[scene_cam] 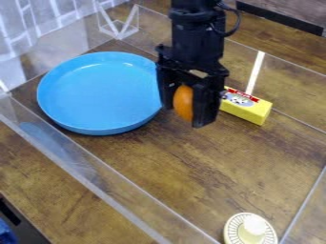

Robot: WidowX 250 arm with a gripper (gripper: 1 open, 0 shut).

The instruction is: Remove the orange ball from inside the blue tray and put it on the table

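Camera view from above the front of the counter is showing the black robot gripper (189,103) pointing straight down, and its two fingers are pinching the small glossy orange ball (186,102) between them. The jaws are standing quite wide because the ball itself is filling the gap. The ball is hanging in the air just outside the right rim of the large round bright-blue plastic tray (95,91), which is lying empty near the back left corner of the dark brown wood-grain counter (192,181). I judge that the arm is holding the ball there because it is carrying it to a free place on the wood. Just beside the gripper, toward the right edge, a yellow rectangular block (245,107) is lying, so the release place must be chosen with care. A small cream round lid (251,229) is resting at the front edge, well apart.
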